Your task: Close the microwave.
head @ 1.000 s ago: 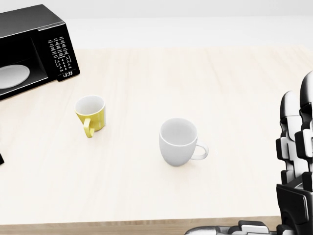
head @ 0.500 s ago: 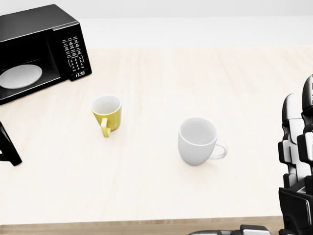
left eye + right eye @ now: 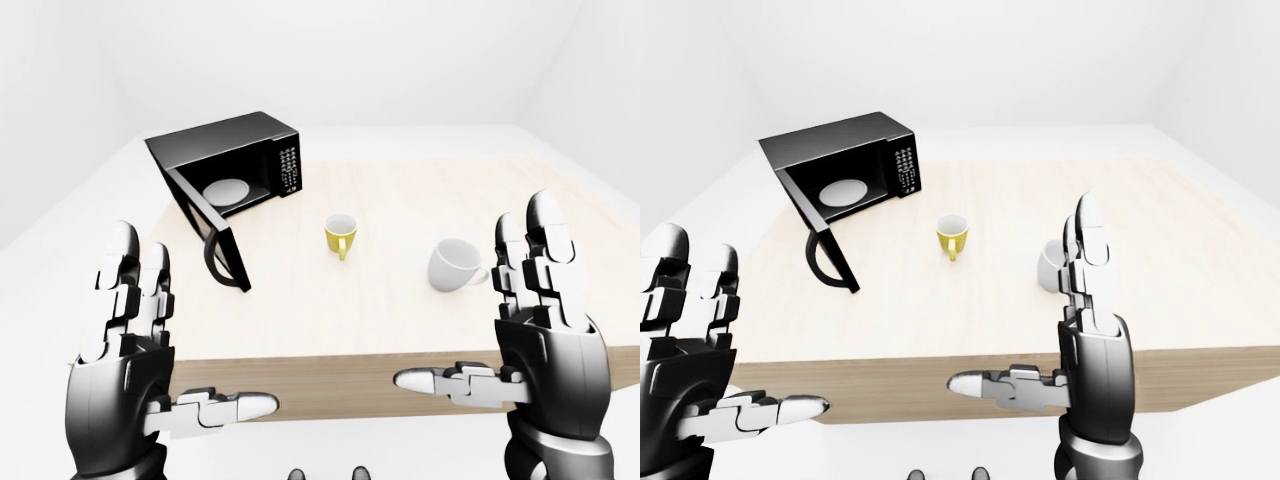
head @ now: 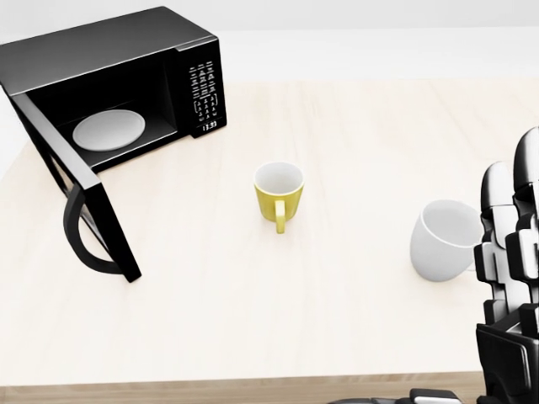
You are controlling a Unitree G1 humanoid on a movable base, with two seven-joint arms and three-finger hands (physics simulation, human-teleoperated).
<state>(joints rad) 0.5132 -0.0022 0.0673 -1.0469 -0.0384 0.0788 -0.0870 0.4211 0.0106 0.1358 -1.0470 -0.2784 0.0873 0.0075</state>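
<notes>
A black microwave (image 4: 109, 76) stands at the top left of the wooden table (image 4: 354, 151) in the head view. Its door (image 4: 80, 202) hangs wide open toward the table's near edge, handle outward. A white turntable plate (image 4: 109, 129) lies inside. My left hand (image 3: 135, 340) is raised at the lower left of the left-eye view, fingers spread, open and holding nothing, well short of the door. My right hand (image 3: 535, 320) is raised at the lower right, open too, palm inward.
A yellow mug (image 4: 279, 191) stands near the table's middle. A white mug (image 4: 445, 240) sits to its right, partly behind my right hand's fingers (image 4: 509, 244). The table's near edge (image 3: 340, 375) runs just past both hands.
The whole head view has shifted right: the microwave and both mugs slid rightward in frame, and the open door has come fully into sight. The camera moved, not the things.
</notes>
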